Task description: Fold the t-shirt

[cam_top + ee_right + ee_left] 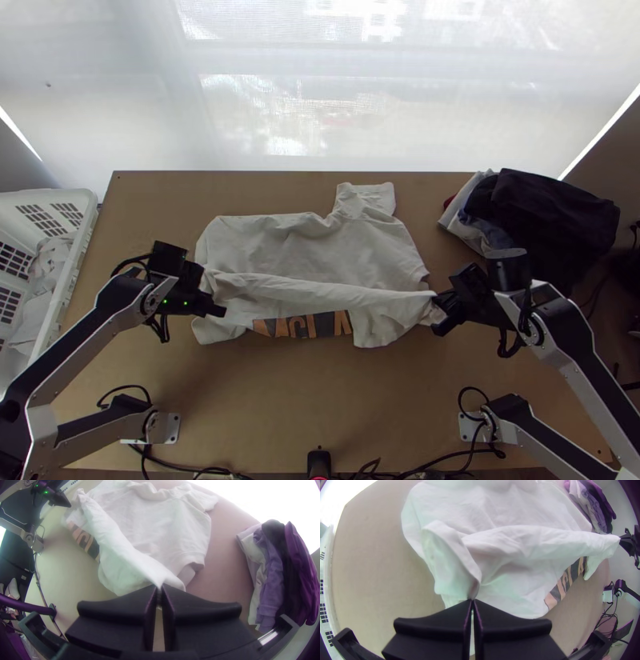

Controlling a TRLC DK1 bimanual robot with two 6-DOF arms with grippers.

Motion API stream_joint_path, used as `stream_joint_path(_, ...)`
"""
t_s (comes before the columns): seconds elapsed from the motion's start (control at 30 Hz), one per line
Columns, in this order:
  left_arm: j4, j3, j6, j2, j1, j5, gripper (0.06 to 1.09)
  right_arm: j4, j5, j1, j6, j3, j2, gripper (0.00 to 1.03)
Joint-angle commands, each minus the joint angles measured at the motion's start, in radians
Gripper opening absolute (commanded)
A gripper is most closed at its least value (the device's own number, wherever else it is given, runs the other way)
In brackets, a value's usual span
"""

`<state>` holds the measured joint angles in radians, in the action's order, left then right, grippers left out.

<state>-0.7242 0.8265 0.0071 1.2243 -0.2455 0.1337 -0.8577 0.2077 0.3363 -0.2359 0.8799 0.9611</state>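
T-shirt (pixel 276 244) on table (pixel 264 408), seemingly cloth (pixel 36 304) in basket (pixel 74 268)

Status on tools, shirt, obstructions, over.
Right tool shut on shirt. Left tool shut on shirt. Shirt lies with long ridge. Clothes pile apart from it.

Here we are with the pale t-shirt (pixel 280 240) bunched mid-desk (pixel 320 408), one sleeve poking toward the far edge! Our left tool (pixel 218 310) is at its left end, our right tool (pixel 442 310) has the other end of a long ridge of cloth, and a dark-and-orange print (pixel 302 325) peeks out on the near side. Over at the far right corner, we've a pile of dark and pale clothes (pixel 552 208); along the left edge, a white basket (pixel 84 232) with cloth inside (pixel 44 280).
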Motion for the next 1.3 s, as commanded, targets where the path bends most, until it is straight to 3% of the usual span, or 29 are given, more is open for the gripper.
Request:
stream_joint_path(0.0, -0.129, 0.105, 0.004, -0.086, 0.051, 0.014, 0.09, -0.007, 0.002, 0.0, 0.012, 0.06, -0.002, 0.03)
stream_joint_path(0.27, -0.29, 0.281, -0.015, -0.18, 0.12, 0.104, 0.09, -0.047, 0.002, 0.007, 0.024, 0.168, -0.009, 0.03)
stream_joint_path(0.87, -0.54, 0.72, -0.038, -0.192, 0.434, 0.455, 0.09, -0.132, -0.001, -0.025, 0.07, 0.452, -0.001, 0.03)
stream_joint_path(1.27, -0.486, 1.226, -0.096, -0.105, 0.529, 0.446, 0.09, -0.13, -0.099, -0.051, 0.093, 0.847, 0.051, 0.03)
